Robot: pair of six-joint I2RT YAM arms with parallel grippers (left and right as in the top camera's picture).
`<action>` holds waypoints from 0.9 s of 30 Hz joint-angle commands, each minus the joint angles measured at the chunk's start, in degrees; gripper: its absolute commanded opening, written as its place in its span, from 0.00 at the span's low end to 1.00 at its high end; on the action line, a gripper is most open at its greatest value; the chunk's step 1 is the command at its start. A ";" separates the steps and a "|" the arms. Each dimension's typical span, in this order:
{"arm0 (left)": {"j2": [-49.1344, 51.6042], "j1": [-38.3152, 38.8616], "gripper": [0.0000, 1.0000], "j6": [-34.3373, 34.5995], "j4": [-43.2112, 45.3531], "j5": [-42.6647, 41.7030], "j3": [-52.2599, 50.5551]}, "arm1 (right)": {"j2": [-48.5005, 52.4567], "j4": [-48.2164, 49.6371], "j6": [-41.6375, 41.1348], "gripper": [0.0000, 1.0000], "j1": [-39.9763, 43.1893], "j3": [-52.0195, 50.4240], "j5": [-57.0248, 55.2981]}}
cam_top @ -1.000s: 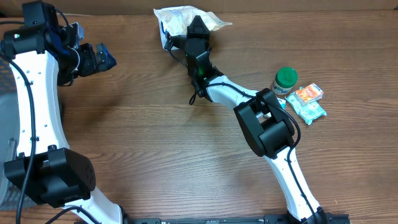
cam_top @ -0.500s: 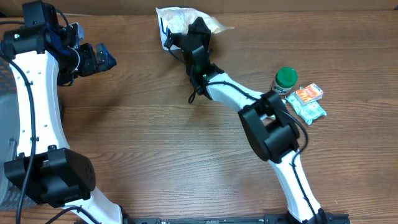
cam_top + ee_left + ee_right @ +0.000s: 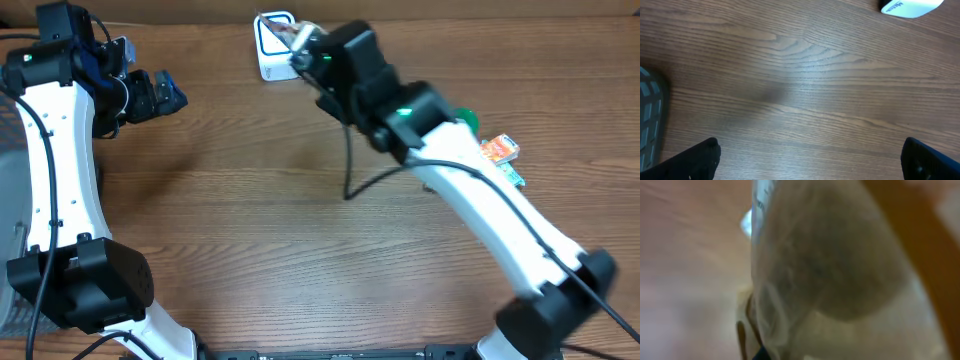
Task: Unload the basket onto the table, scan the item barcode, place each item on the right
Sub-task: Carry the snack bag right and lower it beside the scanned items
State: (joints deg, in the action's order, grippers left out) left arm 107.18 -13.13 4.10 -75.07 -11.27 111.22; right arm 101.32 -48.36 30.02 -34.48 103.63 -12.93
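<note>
The item, a clear plastic bag (image 3: 830,270) with pale contents, fills the blurred right wrist view. From overhead only a corner of the bag (image 3: 288,31) shows, at the tip of my right gripper (image 3: 308,50), which is shut on it and raised above the table. Just left of it a white scanner box (image 3: 270,52) with a blue outline sits at the table's far edge; its corner (image 3: 910,6) also shows in the left wrist view. My left gripper (image 3: 160,95) hangs open at the far left, its fingertips (image 3: 705,155) wide apart over bare wood.
A green-capped bottle (image 3: 465,120), an orange packet (image 3: 498,150) and a teal packet (image 3: 515,178) lie at the right, partly under the right arm. A grey plastic basket stands at the table's left edge.
My right arm has lifted up and swung with the bag, taking it off the white scanner box, which now shows. The left arm has not moved.
</note>
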 commanded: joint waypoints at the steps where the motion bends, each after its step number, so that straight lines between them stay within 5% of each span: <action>1: 0.50 0.44 1.00 -0.70 0.11 0.11 0.15 | -3.61 -10.54 -12.07 0.04 5.14 0.37 28.24; 5: 0.50 0.39 1.00 -0.70 0.11 0.11 0.15 | -2.78 -18.23 -12.02 0.04 10.27 -3.61 33.59; 10: 0.50 0.44 1.00 -0.70 0.11 0.11 0.15 | -0.46 -15.82 -11.58 0.04 14.16 -11.76 32.89; 23: 0.50 0.44 1.00 -0.70 0.13 0.11 0.15 | 6.08 -9.18 -12.07 0.04 20.33 -21.94 10.08; 27: 0.50 0.44 0.99 -0.70 0.11 0.11 0.15 | 6.08 -9.51 -12.04 0.16 21.20 -21.94 6.71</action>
State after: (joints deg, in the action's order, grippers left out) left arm 107.18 -13.13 4.10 -75.07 -11.29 111.20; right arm 107.96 -57.98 18.15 -13.82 81.49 -1.06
